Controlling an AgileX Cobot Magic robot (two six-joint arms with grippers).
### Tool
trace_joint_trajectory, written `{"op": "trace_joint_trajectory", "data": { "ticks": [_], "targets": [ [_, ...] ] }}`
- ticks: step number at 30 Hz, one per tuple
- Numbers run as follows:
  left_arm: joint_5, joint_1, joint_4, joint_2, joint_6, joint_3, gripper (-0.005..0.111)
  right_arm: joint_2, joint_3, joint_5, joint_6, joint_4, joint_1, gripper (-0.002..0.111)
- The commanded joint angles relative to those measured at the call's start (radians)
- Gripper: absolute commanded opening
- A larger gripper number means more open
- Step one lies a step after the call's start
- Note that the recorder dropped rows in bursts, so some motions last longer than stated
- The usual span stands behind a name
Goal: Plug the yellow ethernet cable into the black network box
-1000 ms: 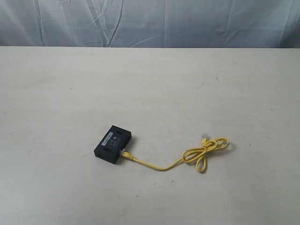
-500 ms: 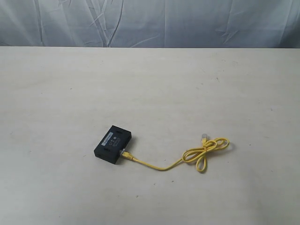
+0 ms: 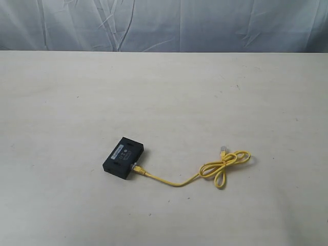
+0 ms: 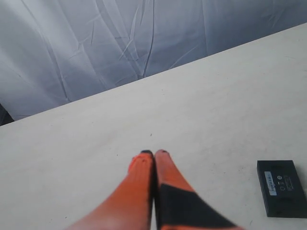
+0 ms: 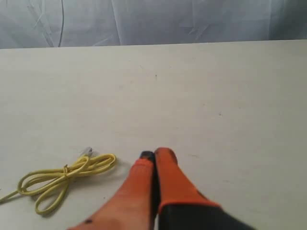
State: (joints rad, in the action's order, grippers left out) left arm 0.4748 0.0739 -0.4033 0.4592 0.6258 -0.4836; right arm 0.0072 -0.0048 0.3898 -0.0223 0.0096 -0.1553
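Observation:
The black network box point(image 3: 123, 157) lies flat on the pale table, left of centre in the exterior view, its pale label strip up. One end of the yellow ethernet cable point(image 3: 177, 182) sits at the box's near right side; whether it is seated in a port I cannot tell. The cord runs right into a loose tied loop point(image 3: 225, 164), with a free clear plug point(image 3: 223, 149) at its far end. Neither arm shows in the exterior view. My left gripper point(image 4: 153, 153) is shut and empty, with the box point(image 4: 281, 187) well off to one side. My right gripper point(image 5: 154, 155) is shut and empty well above the table, short of the loop point(image 5: 62, 178).
The pale table point(image 3: 164, 92) ends at a back edge against a wrinkled grey-blue cloth backdrop point(image 3: 164, 23). Nothing else stands on the table.

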Motion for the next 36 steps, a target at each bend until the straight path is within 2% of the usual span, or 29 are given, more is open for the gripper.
{"op": "trace_joint_trajectory", "data": {
  "ticks": [1,10,18,36],
  "targets": [
    [-0.004,-0.001,-0.003,-0.005,-0.006,0.006,0.000,-0.007,0.005,-0.024,0.003,0.005,0.005,0.000],
    [-0.004,-0.001,-0.003,-0.005,-0.006,0.006,0.000,-0.007,0.005,-0.026,0.003,0.005,0.008,0.000],
    [-0.004,-0.001,-0.003,-0.005,-0.006,0.006,0.000,-0.007,0.005,-0.026,0.003,0.007,0.109,0.000],
    [-0.001,-0.001,0.015,-0.005,0.002,0.006,0.000,-0.007,0.005,-0.023,0.003,0.007,0.109,0.000]
  ]
}}
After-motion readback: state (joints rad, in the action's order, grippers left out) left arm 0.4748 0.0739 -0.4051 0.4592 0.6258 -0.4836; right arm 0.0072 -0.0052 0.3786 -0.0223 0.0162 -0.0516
